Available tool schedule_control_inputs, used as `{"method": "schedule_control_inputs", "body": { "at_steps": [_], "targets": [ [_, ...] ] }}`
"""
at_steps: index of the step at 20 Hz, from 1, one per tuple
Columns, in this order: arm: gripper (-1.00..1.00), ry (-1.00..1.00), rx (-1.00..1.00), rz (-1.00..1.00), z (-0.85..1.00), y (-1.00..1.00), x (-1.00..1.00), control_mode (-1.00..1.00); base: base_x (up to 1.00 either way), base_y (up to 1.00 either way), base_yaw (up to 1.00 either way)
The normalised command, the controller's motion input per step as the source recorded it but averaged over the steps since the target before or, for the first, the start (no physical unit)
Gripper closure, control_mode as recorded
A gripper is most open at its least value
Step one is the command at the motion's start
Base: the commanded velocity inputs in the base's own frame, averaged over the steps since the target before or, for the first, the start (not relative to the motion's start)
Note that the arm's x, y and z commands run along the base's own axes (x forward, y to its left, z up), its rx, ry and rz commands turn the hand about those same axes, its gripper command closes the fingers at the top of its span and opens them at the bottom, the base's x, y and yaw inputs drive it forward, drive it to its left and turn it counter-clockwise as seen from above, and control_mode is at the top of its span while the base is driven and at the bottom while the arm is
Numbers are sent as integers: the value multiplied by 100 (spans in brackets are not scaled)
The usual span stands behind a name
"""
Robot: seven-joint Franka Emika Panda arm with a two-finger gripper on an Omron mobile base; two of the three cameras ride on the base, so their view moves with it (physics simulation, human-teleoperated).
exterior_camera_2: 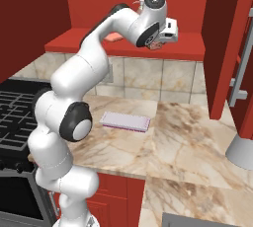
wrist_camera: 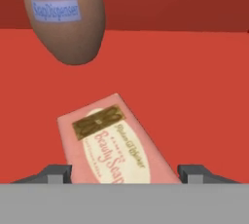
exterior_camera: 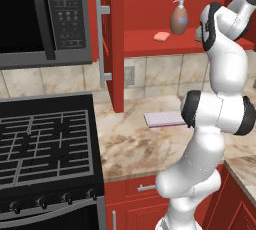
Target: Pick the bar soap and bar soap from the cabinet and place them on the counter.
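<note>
Counter (exterior_camera_2: 188, 137): nearest to me, beige veined stone; I see the lavender pad (exterior_camera_2: 125, 121) lying flat on it, with open slab to its right where I judge the soaps should land.
Arm: I have it reaching up and forward from the base into the open red cabinet (exterior_camera: 116, 49).
Gripper (wrist_camera: 125, 173): I see one fingertip on each side of the near end of a bar soap (wrist_camera: 113, 142); the jaws stand fairly wide, about the bar's width. I cannot tell whether the pads touch it yet.
This bar: pink wrapper, lying flat on the red shelf (wrist_camera: 194, 82), skewed diagonally between the fingers.
Step in hand, my judgement: closing on this bar. Because it sits skewed, I would square the wrist to its long sides and push a little deeper before squeezing, so it does not twist out.
Second bar soap (exterior_camera: 161, 36): farther left on the shelf, just beside the pump bottle (exterior_camera: 178, 18).
Risk: the bottle stands near; I would lift straight up, then draw back.
</note>
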Motion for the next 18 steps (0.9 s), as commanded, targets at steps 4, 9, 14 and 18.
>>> {"method": "schedule_control_inputs", "body": {
  "at_steps": [4,9,14,18],
  "targets": [
    [100,-8,1,0,-11,0,-82,-100,0,0,0],
    [100,-7,0,0,-16,2,-89,-100,0,0,0],
    [100,-5,0,0,-23,18,-80,-100,0,0,0],
    [100,-4,0,0,-26,25,-75,-100,0,0,0]
  ]
}}
